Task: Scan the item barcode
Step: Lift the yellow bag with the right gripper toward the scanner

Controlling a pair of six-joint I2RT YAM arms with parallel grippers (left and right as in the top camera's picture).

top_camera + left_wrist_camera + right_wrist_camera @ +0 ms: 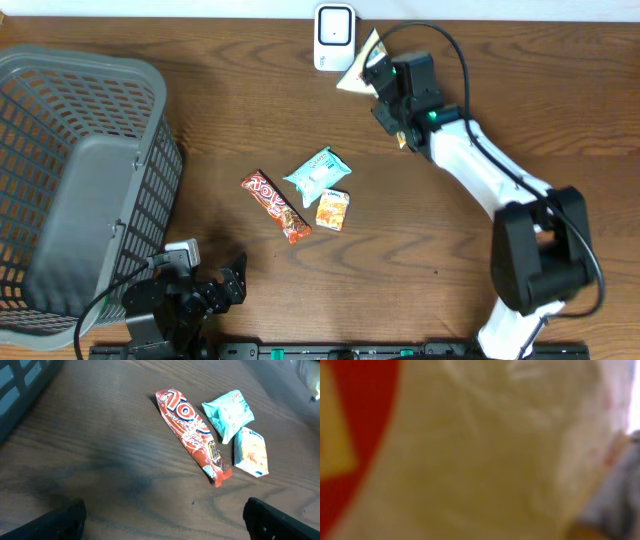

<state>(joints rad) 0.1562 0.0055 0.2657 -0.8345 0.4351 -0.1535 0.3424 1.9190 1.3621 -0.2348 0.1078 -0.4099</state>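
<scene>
"Cream packet (357, 73) pinched in right gripper (378, 82), just beside the scanner (333, 35). Left gripper (236, 277) wide, empty."
"Scanned?"
"Can't tell, looks mid-scan. Three snacks (318, 176) probably pending."

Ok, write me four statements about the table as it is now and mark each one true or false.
1. The right tool holds a pale packet beside the white scanner. True.
2. The left tool is shut on the red candy bar. False: it is open and empty, and the bar lies on the table.
3. The teal packet lies in the grey basket. False: it lies on the table, near the bar.
4. An orange packet lies right next to the teal packet. True.
</scene>
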